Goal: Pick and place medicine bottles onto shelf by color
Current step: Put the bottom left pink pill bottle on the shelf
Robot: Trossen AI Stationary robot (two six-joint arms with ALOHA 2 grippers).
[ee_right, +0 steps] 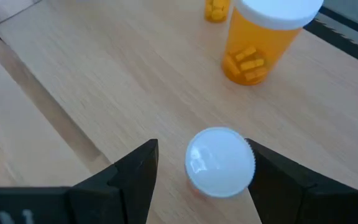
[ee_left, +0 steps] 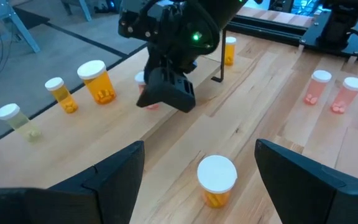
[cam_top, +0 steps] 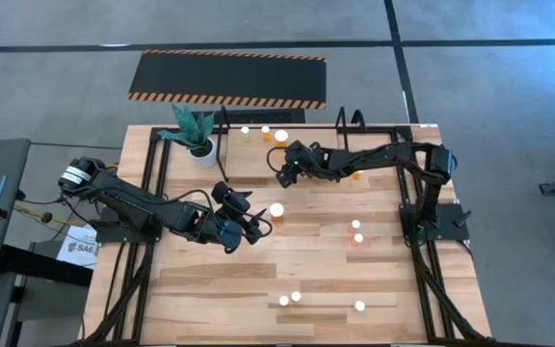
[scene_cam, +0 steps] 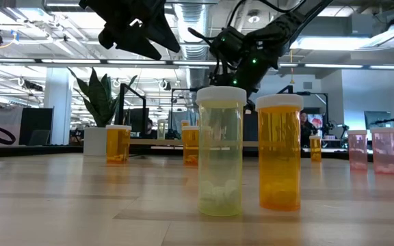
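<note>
Left end effector (cam_top: 254, 224) open, arm extended high over mid-table; right end effector (cam_top: 282, 172) open, arm reaching leftward.

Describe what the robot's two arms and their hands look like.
Both arms are black, jointed metal with cables running along the links. The left hand ends in two broad, flat, dark fingers; the right hand looks the same. A small green light glows on the right arm's wrist housing.

Overhead, table-level and two close wrist views.
</note>
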